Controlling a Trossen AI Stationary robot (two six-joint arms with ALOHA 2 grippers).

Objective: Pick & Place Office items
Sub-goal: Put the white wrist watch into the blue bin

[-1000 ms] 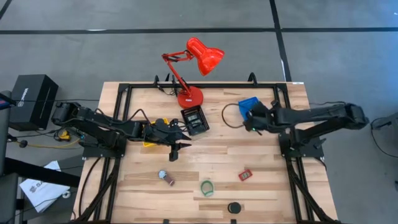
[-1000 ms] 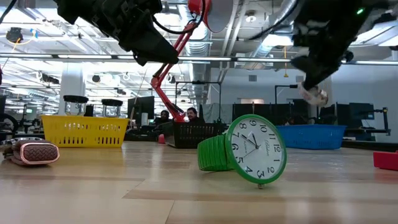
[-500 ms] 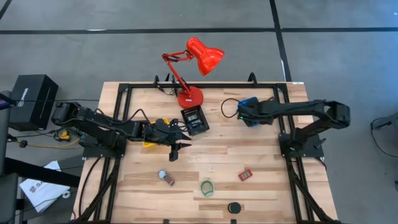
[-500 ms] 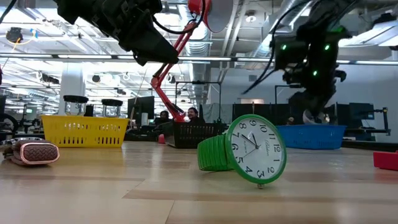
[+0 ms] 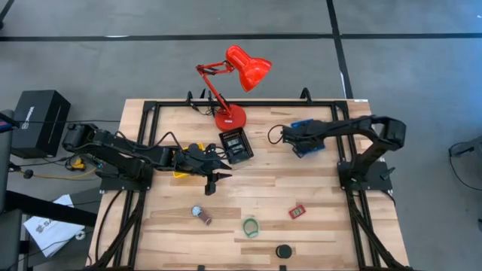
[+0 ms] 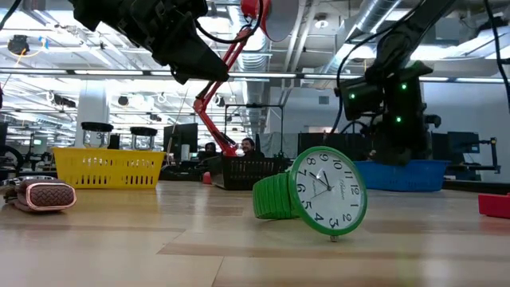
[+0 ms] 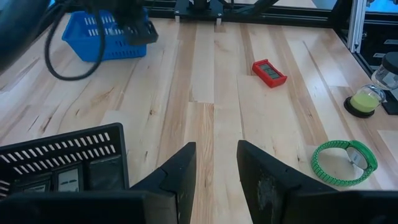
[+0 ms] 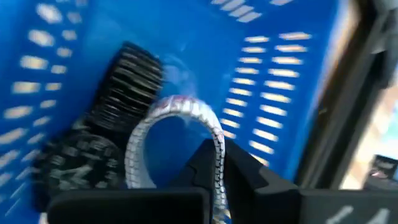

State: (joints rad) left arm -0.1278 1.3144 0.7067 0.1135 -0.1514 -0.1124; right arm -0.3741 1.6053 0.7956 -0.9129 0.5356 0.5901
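Note:
My right gripper (image 5: 291, 136) reaches down into the blue mesh tray (image 5: 303, 125) at the table's far right, shut on a silvery ring-shaped band (image 8: 176, 132). A black watch (image 8: 102, 140) lies on the tray's floor under it. My left gripper (image 7: 215, 163) hovers open over the table's middle left, beside the black tray (image 5: 236, 144), with nothing between its fingers. A green watch (image 5: 251, 226), a small red piece (image 5: 297, 211), a black puck (image 5: 283, 251) and a small round item (image 5: 200, 214) lie on the near half of the table. My right gripper pinches the silvery band's side (image 8: 218, 148) between its two fingers. The fingers slant steeply down from the table's right side. The band's loop stands out ahead of the fingertips, inside the blue tray, over the black watch; whether it rests on anything I cannot tell.
A red desk lamp (image 5: 230, 113) stands at the far middle edge, its base next to the black tray. A yellow tray (image 5: 184, 159) sits under my left arm. A dark cable loop (image 5: 279, 139) hangs from my right gripper. Bare wood lies between the trays and the near items.
My right gripper has sunk and tipped steeply downward, carrying the silvery band from above the blue tray down into it. It has stayed shut.

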